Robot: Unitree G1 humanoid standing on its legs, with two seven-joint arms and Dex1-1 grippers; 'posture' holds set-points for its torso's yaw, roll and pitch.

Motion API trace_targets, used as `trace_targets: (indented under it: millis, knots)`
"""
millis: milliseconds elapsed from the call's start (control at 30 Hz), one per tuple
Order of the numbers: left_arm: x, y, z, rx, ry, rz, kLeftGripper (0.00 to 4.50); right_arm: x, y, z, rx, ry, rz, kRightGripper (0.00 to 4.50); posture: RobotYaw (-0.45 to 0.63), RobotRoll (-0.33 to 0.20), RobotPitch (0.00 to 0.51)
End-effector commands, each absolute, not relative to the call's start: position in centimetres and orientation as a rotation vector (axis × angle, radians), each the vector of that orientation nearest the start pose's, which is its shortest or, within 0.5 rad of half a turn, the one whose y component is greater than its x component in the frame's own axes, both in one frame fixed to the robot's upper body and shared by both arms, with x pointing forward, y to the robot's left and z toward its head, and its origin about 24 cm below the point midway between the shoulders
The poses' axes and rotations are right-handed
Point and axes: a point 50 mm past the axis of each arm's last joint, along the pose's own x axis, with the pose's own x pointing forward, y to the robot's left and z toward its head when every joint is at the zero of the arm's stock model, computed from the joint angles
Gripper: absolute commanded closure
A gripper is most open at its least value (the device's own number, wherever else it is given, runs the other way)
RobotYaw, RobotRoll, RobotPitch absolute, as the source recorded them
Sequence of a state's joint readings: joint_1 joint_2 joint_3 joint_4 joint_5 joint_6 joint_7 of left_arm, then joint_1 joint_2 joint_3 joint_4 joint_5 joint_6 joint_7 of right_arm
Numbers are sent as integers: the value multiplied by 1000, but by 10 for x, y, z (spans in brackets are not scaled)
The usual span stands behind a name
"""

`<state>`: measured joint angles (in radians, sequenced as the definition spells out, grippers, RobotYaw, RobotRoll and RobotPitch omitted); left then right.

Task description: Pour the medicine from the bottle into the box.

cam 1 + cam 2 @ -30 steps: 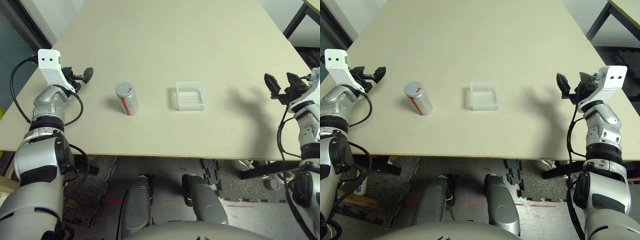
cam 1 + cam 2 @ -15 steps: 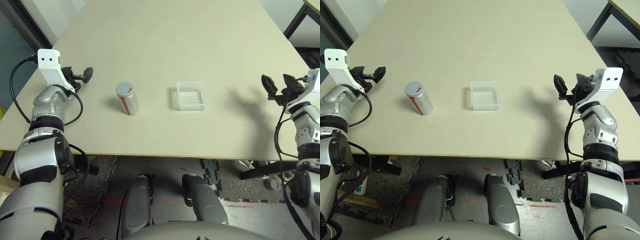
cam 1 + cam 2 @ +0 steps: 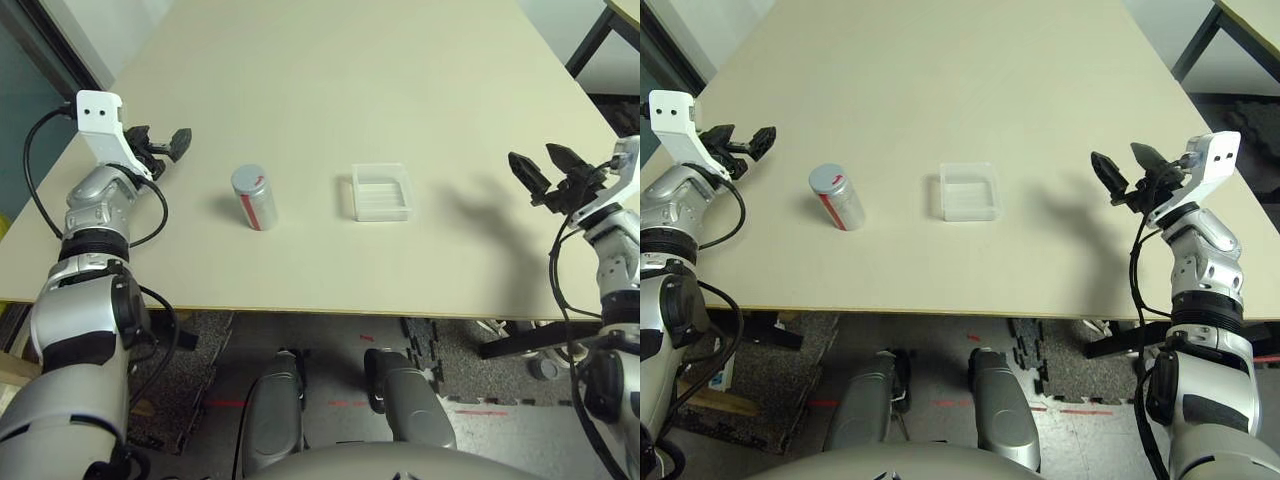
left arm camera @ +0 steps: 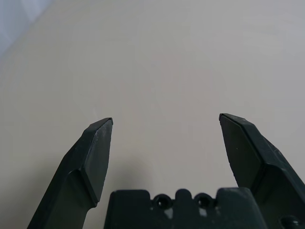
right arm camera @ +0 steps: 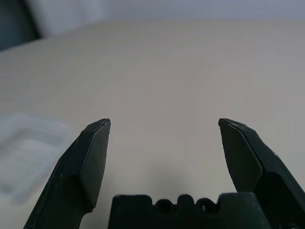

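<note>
We are at the very start: nothing is held yet. Our left claw hangs over the left edge of the desk, fingers spread wide and empty, and our right claw hangs over the right side, also wide and empty, pointing in toward the middle.

The bottle stands on the desk between the left claw and the box, apart from both, leaning slightly in our view, its red stripe facing us. Its grey top looks closed or capped, though we cannot tell for sure, and we see no medicine. The box lies flat just right of the bottle, clear and apparently empty.

We judge the step in hand to be the reach for the bottle. Next, one claw must come level with the bottle's side and close around it without knocking it over; the left one sits nearer. If a cap is on, it must come off before we tip the bottle over the box.
</note>
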<state>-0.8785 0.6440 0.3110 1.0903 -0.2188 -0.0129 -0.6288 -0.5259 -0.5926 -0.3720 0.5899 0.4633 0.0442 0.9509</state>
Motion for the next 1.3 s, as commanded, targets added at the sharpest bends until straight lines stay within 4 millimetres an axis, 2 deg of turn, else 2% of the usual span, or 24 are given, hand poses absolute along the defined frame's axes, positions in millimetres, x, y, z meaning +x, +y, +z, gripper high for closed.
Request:
trace_targets:
  millis: [33, 333, 500, 867, 1200, 1300]
  knots:
    - [357, 327, 155, -42, 21, -167, 18, 312, -295, 149, 52, -162, 647, 0, -125, 0, 157]
    - [347, 328, 158, -61, -1, -225, 18, 304, -251, 156, -7, -102, 1041, 0, -99, 0, 158]
    - [338, 323, 161, -74, -33, -312, 18, 297, -235, 155, -40, -47, 1196, 0, -85, 0, 159]
    - [303, 316, 158, -74, -81, -402, 18, 302, -218, 148, -55, -27, 1266, 0, -40, 0, 166]
    - [270, 297, 137, -59, -87, -432, 18, 312, -221, 145, -67, -27, 1225, 0, -17, 0, 181]
    - [264, 293, 132, -81, -105, -395, 18, 314, -222, 144, -69, -27, 1218, 0, -16, 0, 183]
